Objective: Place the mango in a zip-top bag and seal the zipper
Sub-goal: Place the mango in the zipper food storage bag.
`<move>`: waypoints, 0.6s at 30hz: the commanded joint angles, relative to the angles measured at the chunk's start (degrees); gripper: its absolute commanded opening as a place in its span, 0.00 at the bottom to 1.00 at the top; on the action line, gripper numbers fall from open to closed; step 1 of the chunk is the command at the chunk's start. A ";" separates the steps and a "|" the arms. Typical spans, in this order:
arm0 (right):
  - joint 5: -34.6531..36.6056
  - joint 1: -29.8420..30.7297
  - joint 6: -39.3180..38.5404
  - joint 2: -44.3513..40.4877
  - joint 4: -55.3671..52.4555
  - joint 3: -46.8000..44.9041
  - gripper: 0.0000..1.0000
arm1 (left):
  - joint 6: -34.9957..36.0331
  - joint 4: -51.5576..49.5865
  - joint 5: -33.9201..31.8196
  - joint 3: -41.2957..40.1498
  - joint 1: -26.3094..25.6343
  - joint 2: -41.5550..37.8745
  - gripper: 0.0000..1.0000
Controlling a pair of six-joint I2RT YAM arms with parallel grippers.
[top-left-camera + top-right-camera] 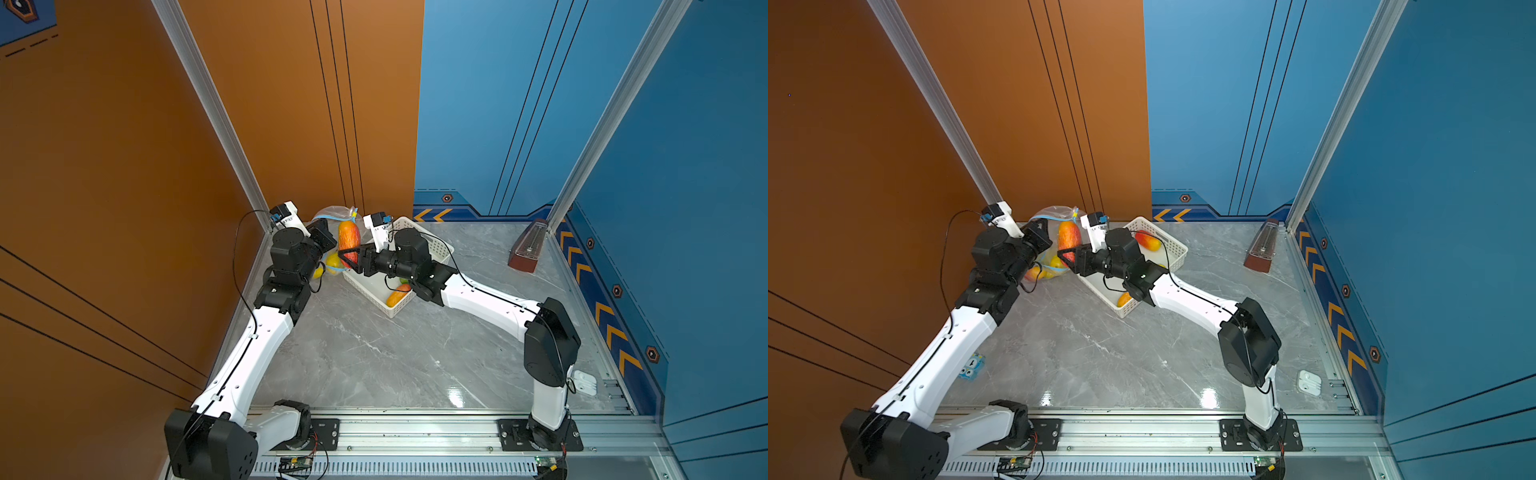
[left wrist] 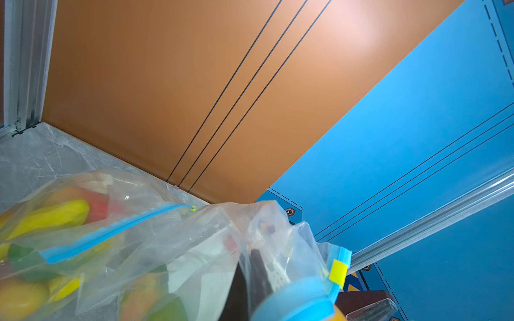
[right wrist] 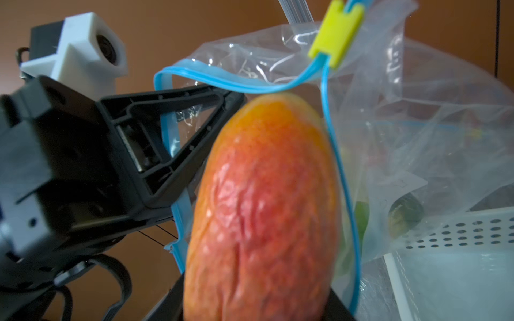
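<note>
Mango is being gripped at its rear by the right claw, tip reaching the zip-top bag's mouth just ahead, which the closed left claw is pinching open by its rim, probably calling for a slow, straight push inward.

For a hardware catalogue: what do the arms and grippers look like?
Left arm and right arm: white link shells, black joint housings, thin black cables. Left gripper and right gripper: black, triangular open-frame fingers, white camera mount above.
</note>
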 commanded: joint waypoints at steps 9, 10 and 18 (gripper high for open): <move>15.09 0.89 -10.39 5.55 -29.14 19.42 0.53 | -4.05 4.83 4.17 -4.06 -1.88 -0.60 0.00; 15.95 0.77 -10.30 5.82 -29.36 19.56 0.56 | -4.28 4.84 4.30 -4.11 -2.06 -0.49 0.00; 12.76 -2.67 -9.98 10.42 -32.44 23.51 0.77 | -7.84 6.50 7.13 -4.27 -2.37 1.31 0.00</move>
